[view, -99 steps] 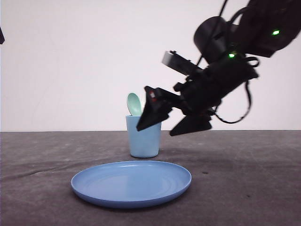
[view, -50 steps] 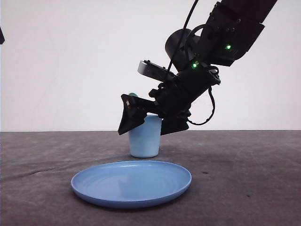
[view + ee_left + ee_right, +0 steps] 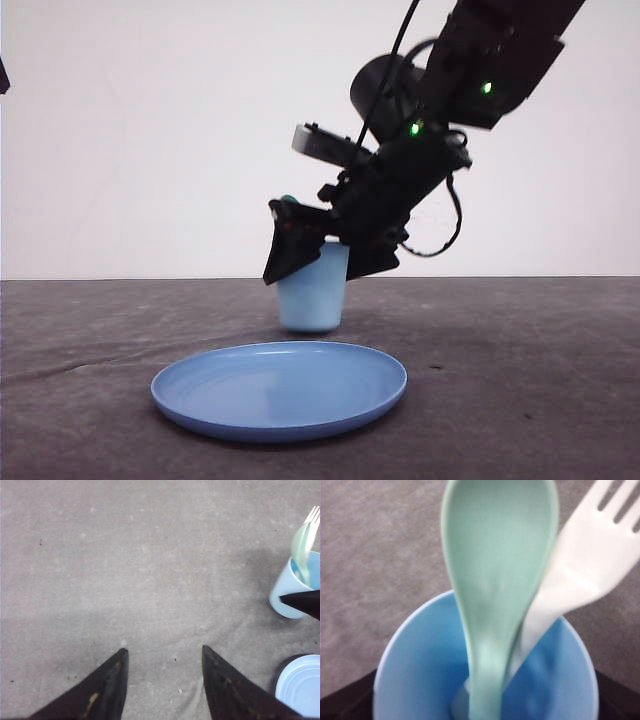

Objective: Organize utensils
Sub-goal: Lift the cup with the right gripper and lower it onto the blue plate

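The pale mint-green spoon and the white fork stand together in the light blue cup, handles down. My right gripper reaches down from the upper right and is shut on the cup, one dark finger on each side. In the front view only the spoon's tip peeks above the finger. My left gripper hangs open over bare table, well away from the cup.
A round blue plate lies on the grey table in front of the cup, its edge near the cup in the left wrist view. A white wall stands behind.
My right gripper came leftward to the cup. The cup has shifted slightly right. The plate has not moved.
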`<state>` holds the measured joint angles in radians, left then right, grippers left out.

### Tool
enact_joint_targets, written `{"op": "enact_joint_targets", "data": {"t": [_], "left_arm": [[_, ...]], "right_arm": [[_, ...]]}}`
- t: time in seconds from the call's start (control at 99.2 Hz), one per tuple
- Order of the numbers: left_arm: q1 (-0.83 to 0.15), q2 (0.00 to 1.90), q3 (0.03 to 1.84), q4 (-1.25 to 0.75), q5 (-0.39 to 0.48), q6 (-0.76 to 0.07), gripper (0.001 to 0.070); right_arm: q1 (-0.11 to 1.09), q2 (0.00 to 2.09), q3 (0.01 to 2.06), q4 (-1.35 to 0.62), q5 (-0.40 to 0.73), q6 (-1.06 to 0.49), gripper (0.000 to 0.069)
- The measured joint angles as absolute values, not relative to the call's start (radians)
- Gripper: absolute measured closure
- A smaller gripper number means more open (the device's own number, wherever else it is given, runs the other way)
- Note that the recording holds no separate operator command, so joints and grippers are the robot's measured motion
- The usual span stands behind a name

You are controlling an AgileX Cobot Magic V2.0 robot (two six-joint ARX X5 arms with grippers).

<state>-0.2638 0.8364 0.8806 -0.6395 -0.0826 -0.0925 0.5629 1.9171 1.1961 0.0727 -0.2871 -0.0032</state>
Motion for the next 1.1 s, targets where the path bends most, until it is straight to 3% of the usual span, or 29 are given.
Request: {"op": "enact_joint_targets", "data": {"t": [0.242,0.756,1.098], "left_arm": [[-0.264,0.836,0.881,-0.640,-0.083,-0.093,0.0433],[-0.264,0.836,0.881,-0.639,-0.083,-0.093,0.0433],[-0.264,0.836,0.881,-0.640,-0.083,-0.093,0.0433]], "right_arm": [[0.563,1.758,1.172,-0.034,-0.287,-0.004,0.0179],[0.719,1.340,0.716,0.090,-0.281,0.024,0.0196],[0.899,1.356,0.673,0.149,-0.101,-0.012,0.0196]]}}
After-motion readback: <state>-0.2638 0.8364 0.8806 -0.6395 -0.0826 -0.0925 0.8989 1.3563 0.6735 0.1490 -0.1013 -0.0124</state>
